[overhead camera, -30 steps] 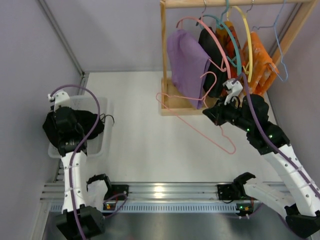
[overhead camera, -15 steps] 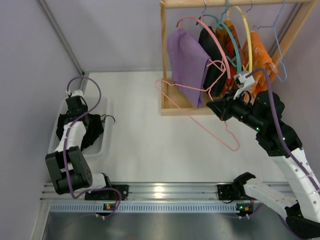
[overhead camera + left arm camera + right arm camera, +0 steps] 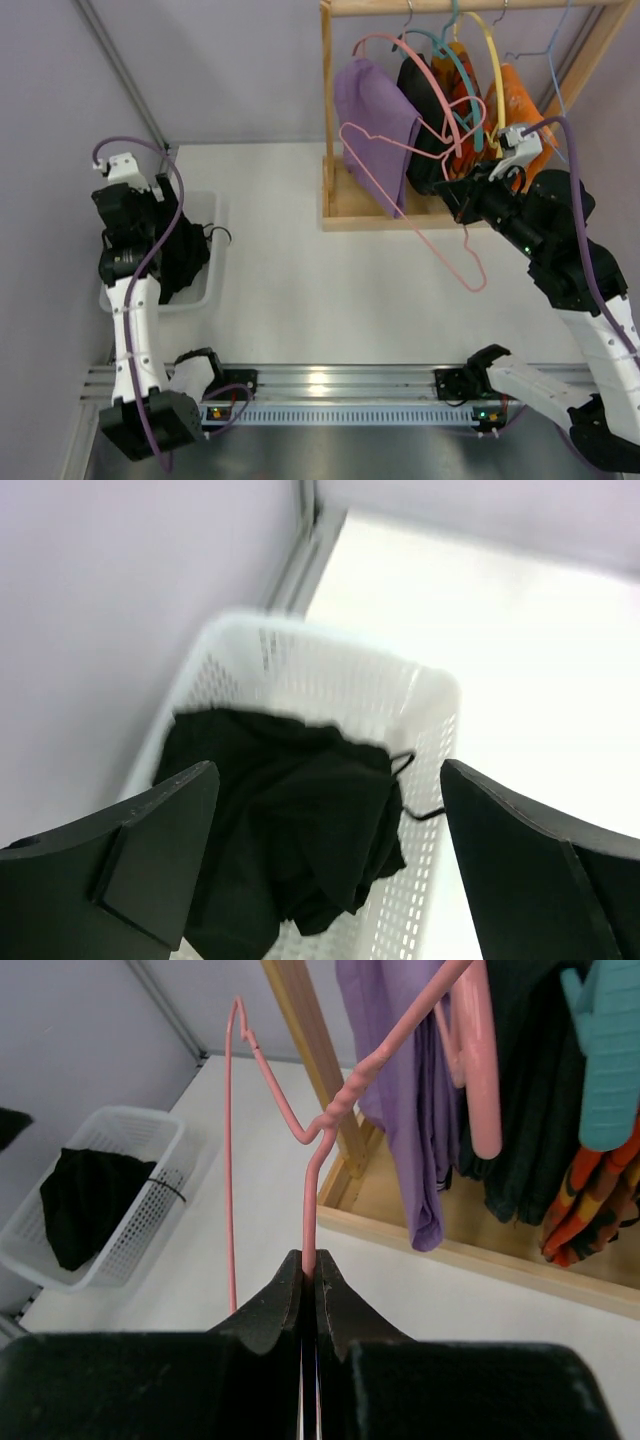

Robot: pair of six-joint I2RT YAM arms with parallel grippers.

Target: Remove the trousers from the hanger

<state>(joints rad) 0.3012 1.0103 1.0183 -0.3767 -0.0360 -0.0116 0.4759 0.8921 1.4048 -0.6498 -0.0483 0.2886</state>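
The black trousers [image 3: 290, 830] are lying in a crumpled heap inside the white basket [image 3: 330, 680]. The basket is sitting on the white table [image 3: 300, 300], over by the left wall. A thin black string from the trousers is hanging over the basket's rim.

The left gripper [image 3: 330, 770] is hanging above the basket and pointing mostly level, only slightly downward. Its jaws are spread wide and are holding nothing.

The right gripper [image 3: 309, 1270] is up near the wooden rack [image 3: 326, 100] on the far right side of the table. Its jaws are pressed together and are pinching the pink wire hanger [image 3: 231, 1160], just below the twisted part of the wire. The hanger is tilting in the air, with its long side slanting down over the table (its hook end is reaching up toward the hanging clothes, and it is hard to tell if it is touching them). The hanger and the trousers are well apart, at opposite sides of the table.

On the rack, a purple garment [image 3: 375, 110] is hanging on a thick pink hanger [image 3: 478, 1070]. Beside it a black garment [image 3: 420, 85] is hanging. Orange clothes [image 3: 520, 120] are hanging farther right, near a teal hanger [image 3: 610, 1060] and a yellow hanger [image 3: 494, 70].
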